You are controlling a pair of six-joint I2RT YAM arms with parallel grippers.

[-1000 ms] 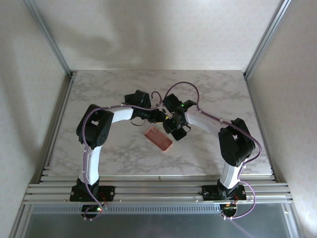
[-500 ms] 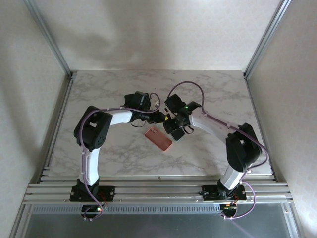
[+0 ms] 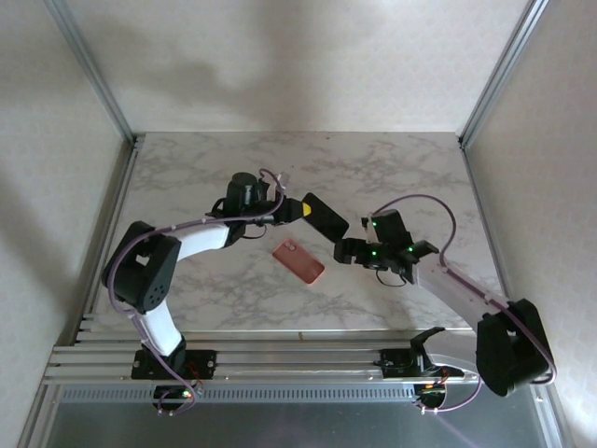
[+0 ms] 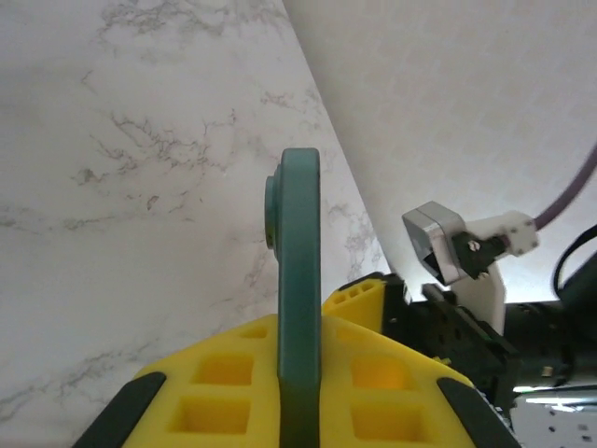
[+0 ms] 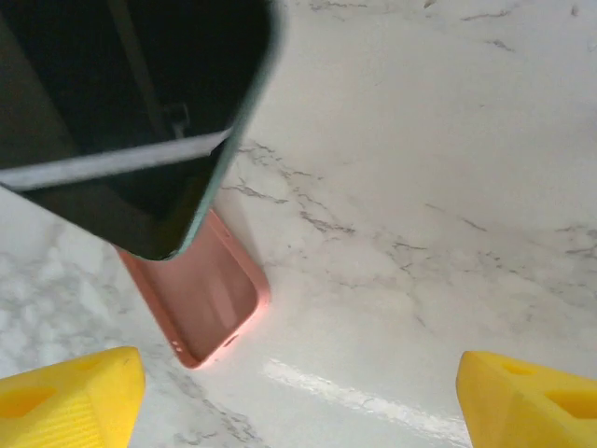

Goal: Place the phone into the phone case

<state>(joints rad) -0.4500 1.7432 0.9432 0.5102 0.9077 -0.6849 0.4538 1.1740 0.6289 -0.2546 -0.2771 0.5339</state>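
Carry step — left gripper [image 3: 300,208] pinched phone [image 3: 324,216] edge-on.
Right gripper [image 3: 343,250] stood spread, empty — next move needed phone squared over pink case [image 3: 298,262].

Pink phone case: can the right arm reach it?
Probably yes. The right gripper is open and close beside the phone case, with bare table between them. The phone, held up by the left gripper, may crowd it.

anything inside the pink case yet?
Nothing visible: the phone case lies open side up on the table, its cavity bare. In the right wrist view its far end is covered by the phone, which the left gripper holds.
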